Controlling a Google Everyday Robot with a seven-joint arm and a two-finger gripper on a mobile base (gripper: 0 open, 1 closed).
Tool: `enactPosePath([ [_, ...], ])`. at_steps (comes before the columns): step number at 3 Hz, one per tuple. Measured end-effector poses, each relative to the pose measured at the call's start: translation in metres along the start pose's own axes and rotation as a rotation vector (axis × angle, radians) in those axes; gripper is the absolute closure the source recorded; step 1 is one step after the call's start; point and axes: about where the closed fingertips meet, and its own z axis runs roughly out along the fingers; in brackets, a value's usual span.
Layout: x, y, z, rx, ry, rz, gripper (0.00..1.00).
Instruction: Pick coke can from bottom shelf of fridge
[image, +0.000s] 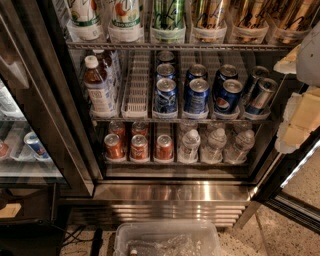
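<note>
The fridge (170, 192) stands open in front of me. Three red coke cans stand at the front left of its bottom shelf (175, 163): one on the left (114, 146), one in the middle (139, 147) and one on the right (164, 147), with more red cans behind them. My gripper (296, 118), pale cream and white, hangs at the right edge of the view, outside the fridge at the height of the middle rack. It is well to the right of the coke cans and above them, and it touches none.
Clear water bottles (216, 145) fill the right of the bottom shelf. Blue Pepsi cans (197, 96) and a brown bottle (98, 88) stand on the rack above. A glass-fronted cooler (25, 145) is on the left. A clear plastic bin (167, 239) sits on the floor below the grille.
</note>
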Motion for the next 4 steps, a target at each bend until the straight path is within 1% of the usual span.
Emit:
enactPosePath([
  [1, 0.000, 0.000, 0.000, 0.000, 0.000, 0.000, 0.00],
  [2, 0.000, 0.005, 0.013, -0.008, -0.038, 0.022, 0.00],
  [3, -0.005, 0.027, 0.053, -0.029, -0.125, 0.026, 0.00],
  [4, -0.013, 0.048, 0.105, -0.053, -0.219, 0.014, 0.00],
])
